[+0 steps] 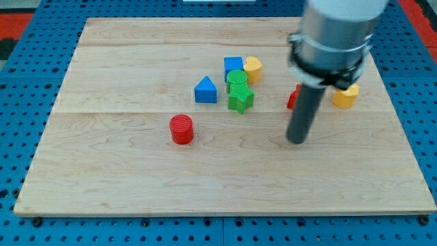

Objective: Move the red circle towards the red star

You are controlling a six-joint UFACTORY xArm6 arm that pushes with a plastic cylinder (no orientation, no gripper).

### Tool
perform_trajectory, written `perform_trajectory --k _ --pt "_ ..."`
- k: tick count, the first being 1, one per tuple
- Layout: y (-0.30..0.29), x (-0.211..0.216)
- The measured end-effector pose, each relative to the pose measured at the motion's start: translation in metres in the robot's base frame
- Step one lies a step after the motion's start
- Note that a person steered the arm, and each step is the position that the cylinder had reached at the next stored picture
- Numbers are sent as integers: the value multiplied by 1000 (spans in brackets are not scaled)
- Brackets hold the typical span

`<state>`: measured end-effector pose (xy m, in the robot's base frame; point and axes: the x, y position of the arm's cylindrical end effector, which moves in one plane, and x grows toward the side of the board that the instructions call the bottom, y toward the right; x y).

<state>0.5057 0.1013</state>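
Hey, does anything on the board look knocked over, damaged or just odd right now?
Nothing stands out. All blocks sit flat, including the red circle. My tip touches none; the rod hides most of a red block.

no readable text, no labels, no brand marks, no numbers, no signs anywhere

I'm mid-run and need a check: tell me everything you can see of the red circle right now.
The red circle is a short, upright cylinder, bright red with fine ridges across its flat top, plastic by the look of it. It stands alone on the wooden board, left of centre and below the blue triangle. Nothing touches it. My tip is well off to the view's right, at about the same height in the view.
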Motion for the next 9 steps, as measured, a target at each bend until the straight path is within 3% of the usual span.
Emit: perform_trajectory --k 2,3,4,5,6,7,8,9 --pt "-8 -67" --pt "67 -69" --pt "58 -45" --pt "3 55" --pt "-150 64" --pt "-188 9" --pt "-206 -7" --pt "-179 -22"
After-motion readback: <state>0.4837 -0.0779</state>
